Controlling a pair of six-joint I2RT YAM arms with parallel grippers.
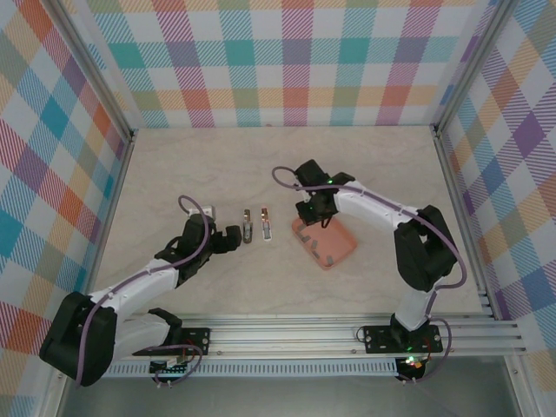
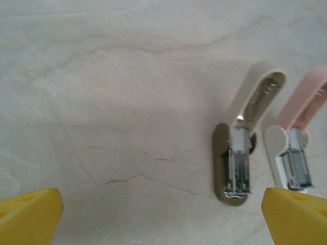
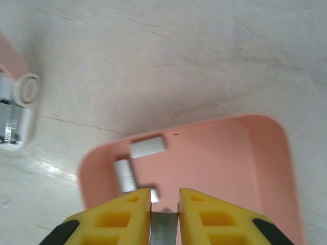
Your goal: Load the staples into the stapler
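Two staplers lie open side by side on the table: an olive-brown stapler and a pink-and-white stapler. My left gripper stands wide open just left of them, with nothing between its fingers. A salmon-pink tray holds loose staples near its left wall. Over the tray, my right gripper is shut on one grey strip of staples, lifted a little above the tray floor.
The pink stapler's white end lies left of the tray. Checked walls enclose the pale marbled table on three sides. A metal rail runs along the near edge.
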